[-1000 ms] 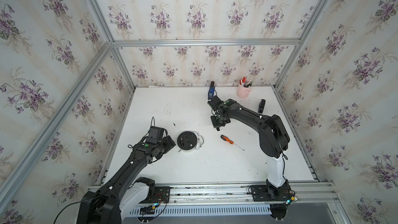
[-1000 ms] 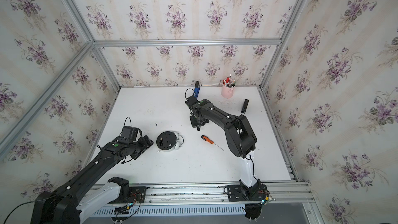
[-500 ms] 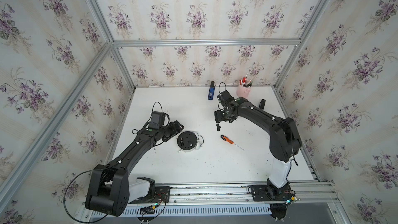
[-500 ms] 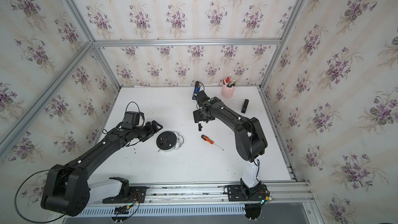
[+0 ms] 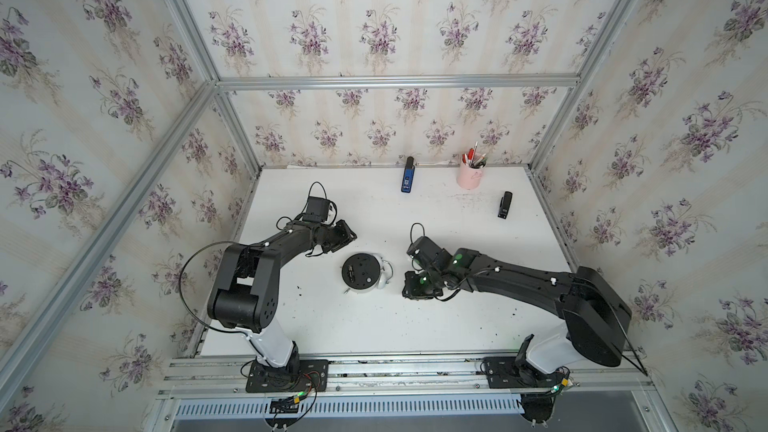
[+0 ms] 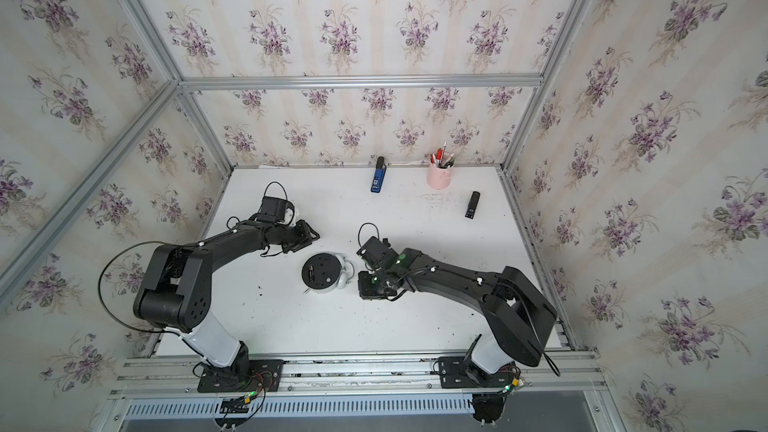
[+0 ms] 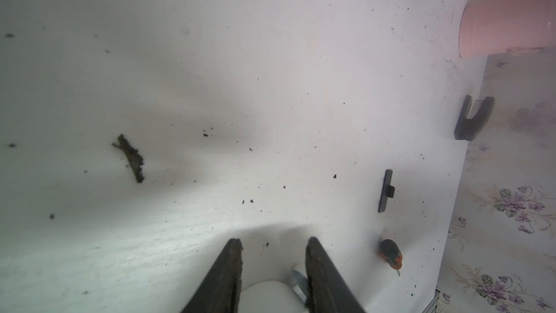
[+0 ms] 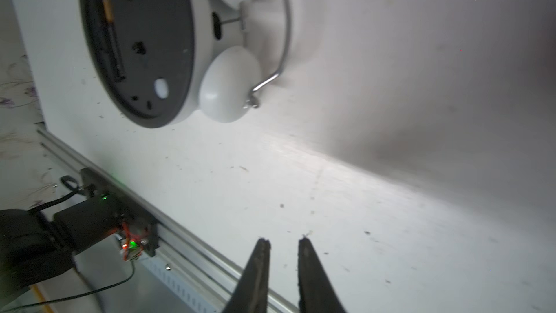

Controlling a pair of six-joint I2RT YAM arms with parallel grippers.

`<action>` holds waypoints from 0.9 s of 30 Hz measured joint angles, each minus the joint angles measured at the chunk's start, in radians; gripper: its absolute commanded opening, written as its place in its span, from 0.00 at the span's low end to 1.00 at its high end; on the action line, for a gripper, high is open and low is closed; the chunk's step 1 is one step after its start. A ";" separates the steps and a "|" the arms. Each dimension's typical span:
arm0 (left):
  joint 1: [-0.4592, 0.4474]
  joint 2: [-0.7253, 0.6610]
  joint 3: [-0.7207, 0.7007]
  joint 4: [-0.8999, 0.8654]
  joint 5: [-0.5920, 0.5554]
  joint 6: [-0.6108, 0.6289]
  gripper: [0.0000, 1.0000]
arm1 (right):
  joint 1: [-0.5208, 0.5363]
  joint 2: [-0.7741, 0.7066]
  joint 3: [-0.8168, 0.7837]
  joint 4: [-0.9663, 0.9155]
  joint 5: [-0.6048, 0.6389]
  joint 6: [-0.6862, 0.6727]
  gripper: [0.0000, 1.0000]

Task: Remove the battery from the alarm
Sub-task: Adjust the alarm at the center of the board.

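Observation:
The alarm (image 5: pixel 362 274) lies face down on the white table (image 5: pixel 457 326), its round black back up; both top views show it (image 6: pixel 322 273). In the right wrist view its back compartment stands open, and the battery (image 8: pixel 107 15), black with a gold end, sits in the slot. My left gripper (image 5: pixel 350 238) hovers just behind the alarm's left side, open and empty (image 7: pixel 273 242), with a white bell below its fingers. My right gripper (image 5: pixel 409 290) is to the right of the alarm and apart from it. Its jaws (image 8: pixel 282 240) are nearly together with nothing between them.
An orange-and-black screwdriver (image 7: pixel 390 255) and a small flat black piece (image 7: pixel 386 191) lie right of the alarm, hidden under my right arm in both top views. A black stapler (image 5: pixel 505 204), pink pen cup (image 5: pixel 469 174) and blue device (image 5: pixel 408 178) stand at the back.
My right arm let a small black piece go on the table, swung forward to the alarm's right side and began closing its jaws. My left arm moved back behind the alarm and narrowed its jaws.

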State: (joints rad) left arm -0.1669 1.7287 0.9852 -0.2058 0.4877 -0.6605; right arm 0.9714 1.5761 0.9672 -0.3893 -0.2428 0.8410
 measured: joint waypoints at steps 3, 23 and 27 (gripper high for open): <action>-0.015 0.000 -0.026 -0.001 -0.004 0.015 0.35 | 0.040 0.051 0.025 0.059 0.006 0.077 0.03; -0.072 -0.222 -0.299 -0.047 -0.099 -0.053 0.35 | 0.076 0.145 0.043 0.082 0.034 0.206 0.04; -0.107 -0.299 -0.346 -0.072 -0.114 -0.082 0.35 | 0.043 0.170 0.039 0.071 0.045 0.184 0.05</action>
State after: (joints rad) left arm -0.2737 1.4296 0.6395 -0.2779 0.3740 -0.7422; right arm 1.0145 1.7458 1.0058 -0.3180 -0.1974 1.0248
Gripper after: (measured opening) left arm 0.349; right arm 0.056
